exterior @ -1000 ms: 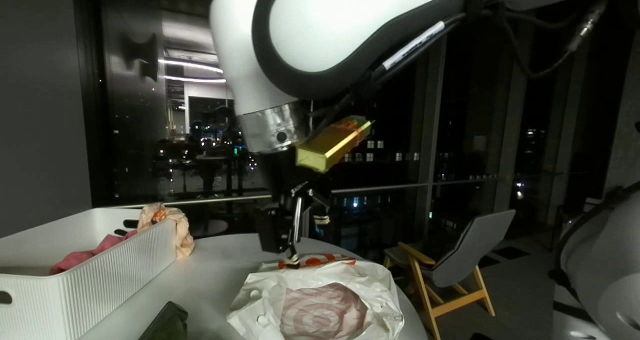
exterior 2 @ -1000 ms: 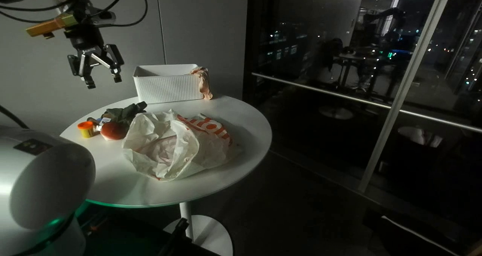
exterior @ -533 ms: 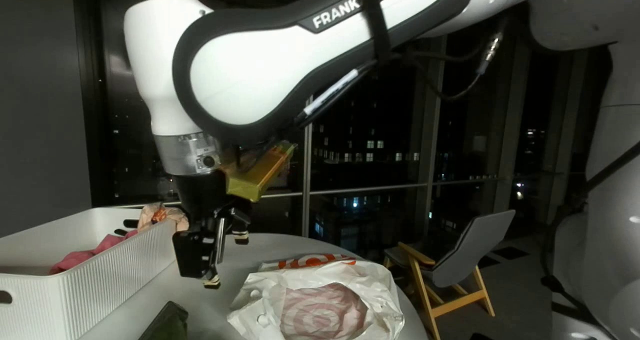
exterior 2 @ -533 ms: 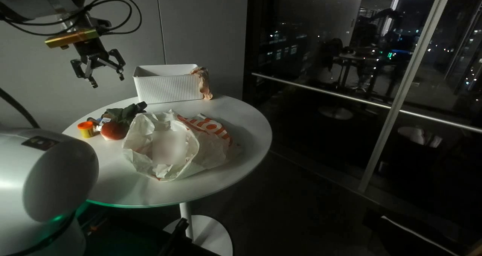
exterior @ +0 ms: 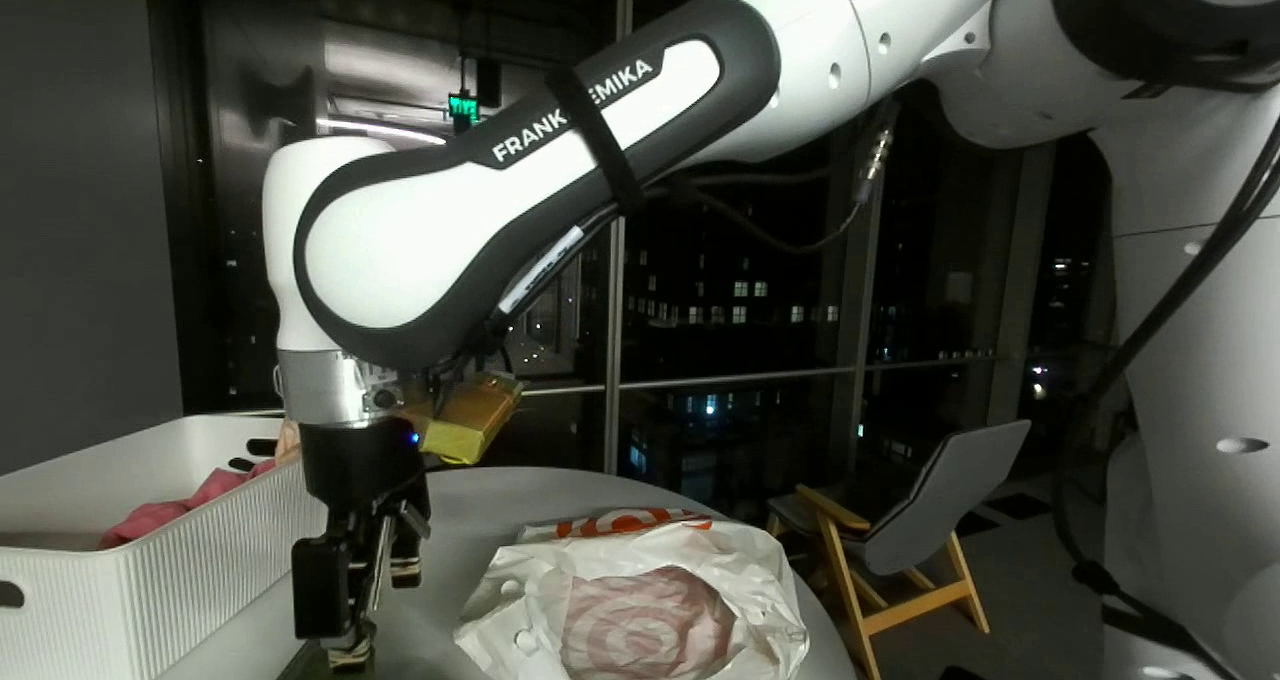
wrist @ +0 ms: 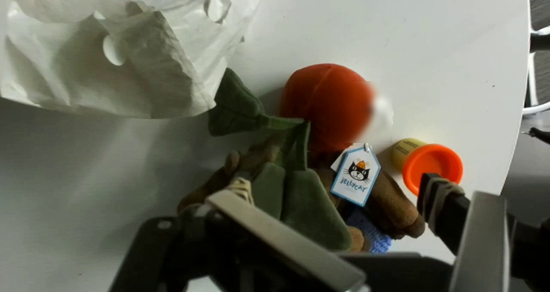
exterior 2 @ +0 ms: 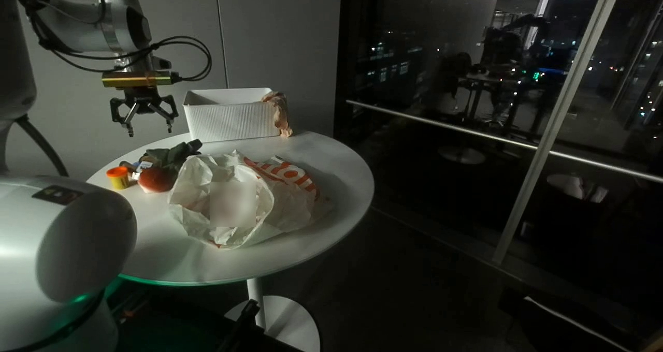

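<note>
My gripper [exterior 2: 150, 131] is open and empty, pointing down well above a pile of plush toys. In the wrist view its fingertips stand wide apart, with the gripper [wrist: 337, 193] over a dark green leafy plush piece [wrist: 316, 210]. Beside it lie a red-orange round plush [wrist: 326, 98], a brown plush [wrist: 393, 197] with a white tag [wrist: 356, 174], and a fuzzy blue patch [wrist: 374, 236]. A yellow tub with an orange lid [wrist: 434, 165] is near the right fingertip. In an exterior view a finger overlaps the green plush [exterior: 305, 665]; it does not touch it.
A crumpled white bag [exterior 2: 290, 207] lies open next to the toys on the round white table [exterior 2: 342, 160]. A white bin [exterior 2: 233, 121] stands behind, holding pink cloth [exterior: 165, 520], with a peach crumpled thing [exterior 2: 279, 114] over its corner. A grey chair [exterior: 930, 500] stands beyond.
The arm has swung away from above the white bag and come down over the plush toys, turning more upright. The gripper stays open. The toys, bag and bin have not moved.
</note>
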You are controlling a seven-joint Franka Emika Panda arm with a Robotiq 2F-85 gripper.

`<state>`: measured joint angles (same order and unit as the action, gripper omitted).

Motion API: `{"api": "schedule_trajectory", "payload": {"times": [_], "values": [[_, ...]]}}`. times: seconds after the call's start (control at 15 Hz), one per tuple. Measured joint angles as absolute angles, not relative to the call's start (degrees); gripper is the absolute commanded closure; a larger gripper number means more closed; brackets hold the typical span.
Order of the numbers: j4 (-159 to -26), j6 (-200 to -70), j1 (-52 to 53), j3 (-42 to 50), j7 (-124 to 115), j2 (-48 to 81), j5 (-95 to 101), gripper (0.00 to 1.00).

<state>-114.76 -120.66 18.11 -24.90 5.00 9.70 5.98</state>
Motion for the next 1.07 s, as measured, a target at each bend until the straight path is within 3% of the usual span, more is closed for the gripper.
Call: {"api": "schedule_trajectory", "payload": {"times": [1.07], "values": [[-122.38, -120.77, 21.41, -24.36, 6.83, 11.3, 7.16, 0.0]]}}
